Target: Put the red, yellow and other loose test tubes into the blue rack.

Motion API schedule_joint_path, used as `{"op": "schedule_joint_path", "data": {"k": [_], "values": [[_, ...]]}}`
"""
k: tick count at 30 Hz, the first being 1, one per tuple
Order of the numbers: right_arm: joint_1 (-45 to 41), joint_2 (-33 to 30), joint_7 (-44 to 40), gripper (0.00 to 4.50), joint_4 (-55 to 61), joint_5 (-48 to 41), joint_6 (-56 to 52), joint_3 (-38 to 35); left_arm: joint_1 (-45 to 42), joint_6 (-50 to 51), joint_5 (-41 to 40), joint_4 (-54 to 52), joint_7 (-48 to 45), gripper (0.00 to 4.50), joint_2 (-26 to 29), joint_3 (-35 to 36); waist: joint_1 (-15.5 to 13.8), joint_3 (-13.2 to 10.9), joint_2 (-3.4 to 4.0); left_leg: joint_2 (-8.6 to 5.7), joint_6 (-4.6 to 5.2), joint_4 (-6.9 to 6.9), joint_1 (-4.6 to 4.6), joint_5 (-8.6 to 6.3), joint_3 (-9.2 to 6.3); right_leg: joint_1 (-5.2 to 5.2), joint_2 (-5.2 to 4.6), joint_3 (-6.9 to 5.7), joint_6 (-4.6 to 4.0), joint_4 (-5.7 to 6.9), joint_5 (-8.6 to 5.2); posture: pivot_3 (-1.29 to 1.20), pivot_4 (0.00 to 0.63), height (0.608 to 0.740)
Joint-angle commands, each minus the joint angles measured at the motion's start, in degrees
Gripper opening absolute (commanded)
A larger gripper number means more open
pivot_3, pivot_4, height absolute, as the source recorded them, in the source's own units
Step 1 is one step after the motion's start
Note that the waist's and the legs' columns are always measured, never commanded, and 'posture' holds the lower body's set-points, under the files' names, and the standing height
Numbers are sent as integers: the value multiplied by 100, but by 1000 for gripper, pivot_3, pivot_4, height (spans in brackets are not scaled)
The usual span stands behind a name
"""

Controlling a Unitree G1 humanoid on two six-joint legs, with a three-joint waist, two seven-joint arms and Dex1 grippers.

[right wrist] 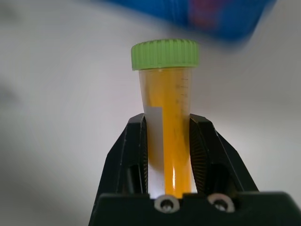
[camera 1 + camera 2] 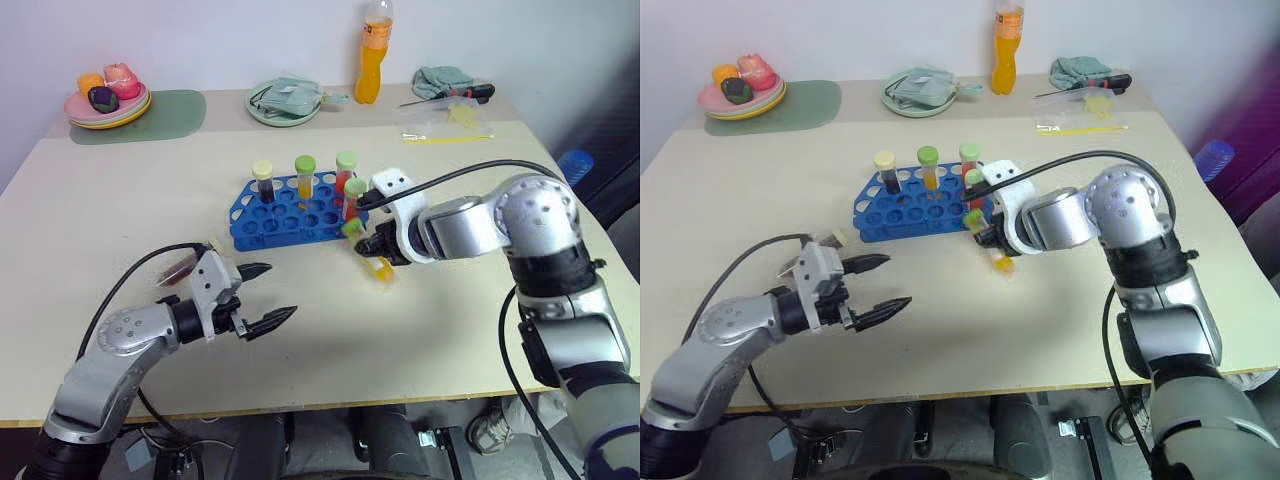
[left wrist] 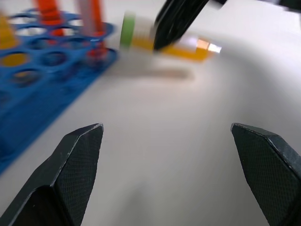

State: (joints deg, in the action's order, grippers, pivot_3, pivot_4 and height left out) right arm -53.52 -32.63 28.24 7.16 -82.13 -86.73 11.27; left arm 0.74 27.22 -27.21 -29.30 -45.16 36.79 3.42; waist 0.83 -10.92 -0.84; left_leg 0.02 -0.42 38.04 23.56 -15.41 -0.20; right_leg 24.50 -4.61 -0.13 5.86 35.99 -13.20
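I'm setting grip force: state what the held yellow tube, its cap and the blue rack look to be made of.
Yellow tube: clear smooth plastic, probably; printed graduation marks, liquid showing through.
Cap: matte green plastic, ribbed edge.
Blue rack: glossy moulded plastic, probably; one-piece grid of round holes.

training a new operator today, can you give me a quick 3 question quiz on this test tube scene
1. True or false: the right gripper is shut on a yellow test tube with a green cap.
2. How many capped tubes stand in the blue rack? A) two B) four C) six
3. Fill in: the left gripper hovers over the table with its fingers ____.

Key: 1 true; 2 B; 3 open
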Motion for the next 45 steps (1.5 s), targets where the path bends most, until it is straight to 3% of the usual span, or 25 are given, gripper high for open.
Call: {"op": "schedule_joint_path", "data": {"k": [1, 4, 6, 10, 15, 22, 35, 45], "values": [[451, 33, -1175, 767, 1300, 964, 1235, -214, 112, -22, -80, -27, 211, 4500, -37, 363, 0, 1, -1, 1, 0, 0, 0, 0, 0, 0, 0, 0, 0, -1, 0, 0, 150, 740], [999, 197, -2484, 767, 1946, 2556, 3094, 300, 281, -46, -55, 41, 295, 4500, -45, 506, 2, 2, -4, 1, 0, 1, 0, 0, 2, 0, 0, 0, 0, -2, 0, 0, 150, 740], [1351, 637, -2999, 767, 1730, 3505, 4311, 595, 301, -58, -31, 89, 360, 4500, -90, 500, 13, 3, -4, 1, 0, 1, -2, 0, 3, -2, 3, 0, 0, -6, -1, 0, 150, 740], [1528, 1471, -3287, 767, 466, 5341, 6292, 1033, 165, -72, -17, 135, 453, 4500, -176, 434, 16, 3, -4, -2, -2, 2, -7, 1, 6, -1, 5, 0, 0, 3, 0, 0, 150, 740], [1534, 2337, -3695, 767, -996, 6295, 7654, 995, 107, -126, -21, 131, 537, 4500, -273, 488, 5, 3, -5, -6, -6, 3, -8, 3, 5, -3, 0, 1, -2, 6, 1, 0, 150, 740], [1570, 2849, -3915, 767, -1724, 6871, 8316, 633, 254, -218, -12, 93, 551, 4500, -308, 544, 8, 2, -2, -2, -8, 1, -8, 3, 1, -2, -4, 2, -3, 8, 1, 0, 150, 740], [1759, 3178, -4213, 767, -2381, 7471, 8674, 281, 119, -162, -59, 64, 565, 4500, -263, 537, 21, 1, -1, -2, -9, 0, -10, 4, 1, -2, -4, 2, -4, 10, 0, 0, 150, 740], [1843, 3417, -4331, 767, -2960, 7655, 9664, 38, 189, -214, -58, 51, 511, 4500, -274, 529, 24, 1, -1, -3, -13, 0, -13, 6, 0, -2, -4, 2, -4, 13, 1, 0, 150, 740]]}}
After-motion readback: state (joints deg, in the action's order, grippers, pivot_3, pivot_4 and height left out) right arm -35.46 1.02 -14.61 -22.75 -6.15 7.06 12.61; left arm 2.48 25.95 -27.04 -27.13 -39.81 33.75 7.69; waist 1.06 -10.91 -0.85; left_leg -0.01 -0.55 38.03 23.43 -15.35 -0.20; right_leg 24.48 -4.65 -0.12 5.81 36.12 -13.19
